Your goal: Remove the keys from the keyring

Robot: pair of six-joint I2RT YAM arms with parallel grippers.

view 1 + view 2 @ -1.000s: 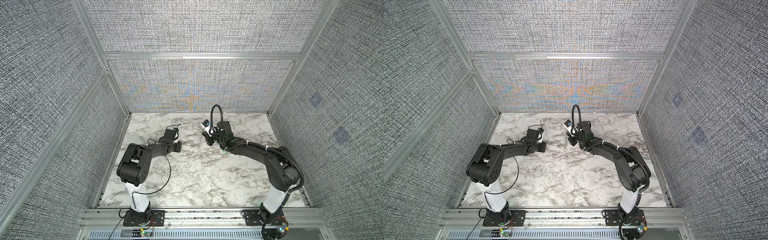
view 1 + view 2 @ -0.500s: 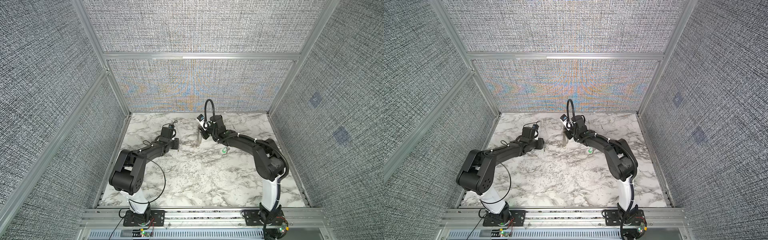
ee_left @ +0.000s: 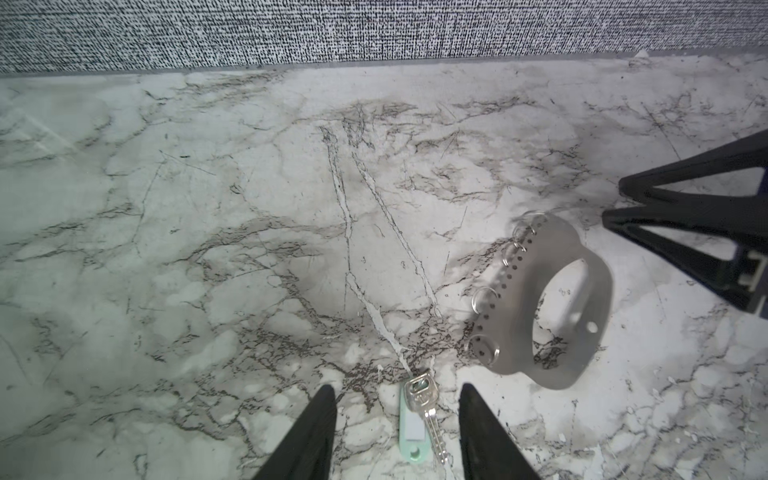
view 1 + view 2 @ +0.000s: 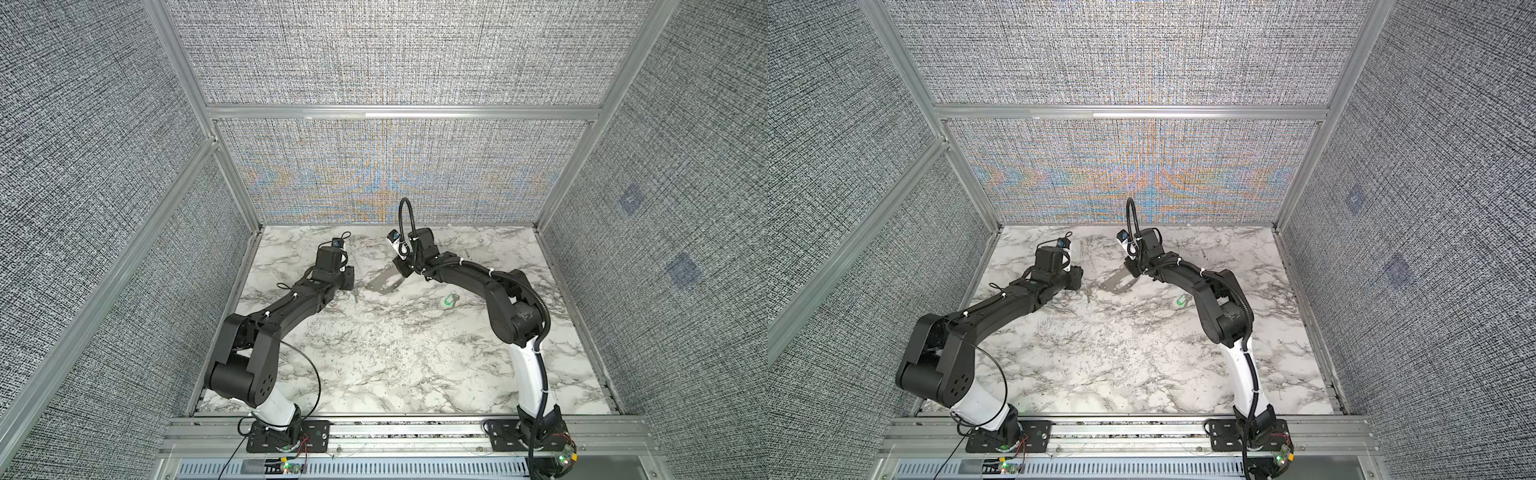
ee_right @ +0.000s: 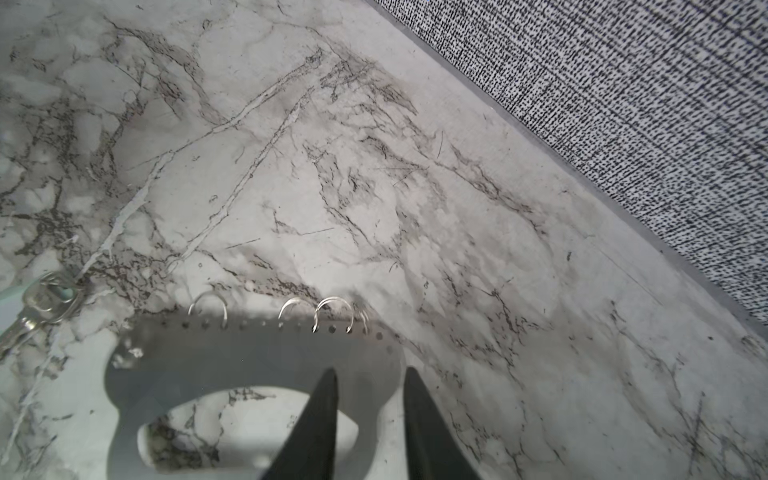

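L hand (image 3: 397, 387): jaws abt half apart, gripping nothing; key w/ pale green tag (image 3: 419, 401) lying flat on surface (image 3: 208, 249) btwn the tips, untouched.
R hand (image 5: 370, 369): jaws part-open over end band of keyring (image 5: 249, 353), no clamp visible; tips just clear of it in L wrist view.
Keyring spot: far-centre of surface, btwn both hands; flat grey plate w/ big cut-out. Fully down or slightly raised at R-hand end – can't tell.
Small rings (image 5: 334, 311): along perforated edge, all empty as far as visible.
2nd tagged key (image 4: 448, 300): on surface beside R forearm, well apart from keyring.
Why so: prob. each key dropped on its own side to stay off the plate; R hand at the end away from the rings, likely to steady it w/o blocking them.
L arm pose: stretched low & forward, hand angled down at surface.
R arm pose: elbow raised, wrist bent toward centre, hand pointing down at plate.
Progress: prob. done or nearly.
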